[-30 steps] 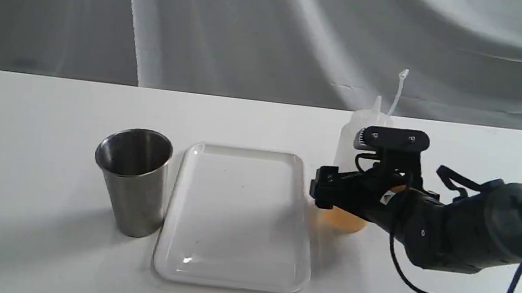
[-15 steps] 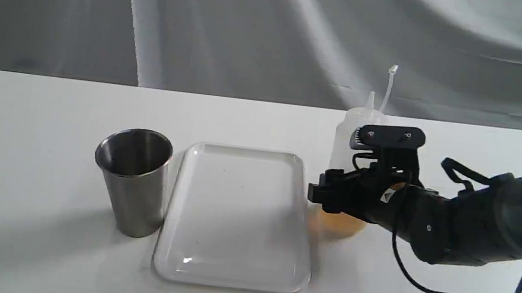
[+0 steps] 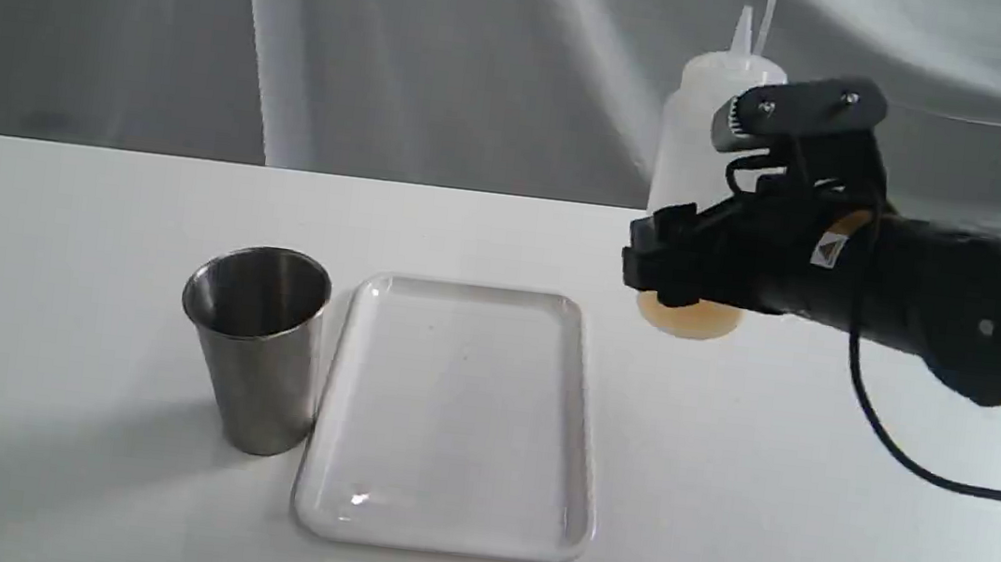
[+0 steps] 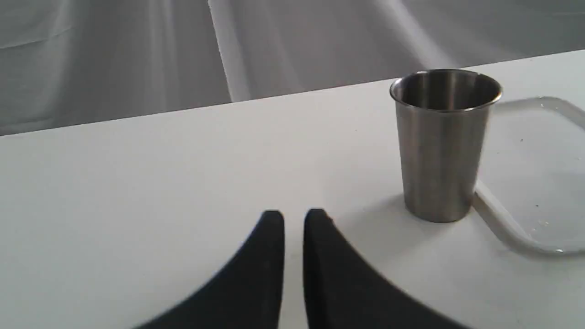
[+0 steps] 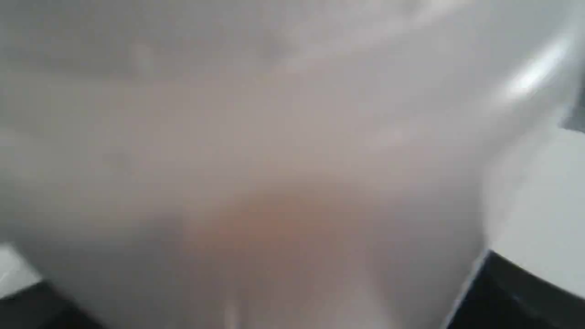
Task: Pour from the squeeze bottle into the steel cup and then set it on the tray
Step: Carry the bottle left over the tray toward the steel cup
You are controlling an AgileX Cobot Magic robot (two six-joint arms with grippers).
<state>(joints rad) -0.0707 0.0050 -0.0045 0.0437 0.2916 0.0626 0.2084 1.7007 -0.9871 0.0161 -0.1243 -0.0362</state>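
Observation:
The squeeze bottle [image 3: 692, 133], whitish with amber liquid at its base, hangs upright in the air above the table, right of the tray's far right corner. My right gripper [image 3: 667, 262] is shut on its lower body. In the right wrist view the bottle [image 5: 256, 173] fills the picture as a blur. The steel cup [image 3: 256, 346] stands upright on the table just left of the white tray [image 3: 444, 529]. In the left wrist view the cup [image 4: 441, 146] is off to one side of my left gripper [image 4: 294, 217], whose fingers are together and hold nothing.
A grey cloth backdrop [image 3: 395, 52] hangs behind the white table [image 3: 44, 314]. A black cable [image 3: 913, 465] droops from the right arm over the table. The tray edge [image 4: 507, 224] lies against the cup's base side.
The right gripper has lifted the squeeze bottle off the table, well upward and slightly toward the front; it stays upright. Cup and tray have not moved.

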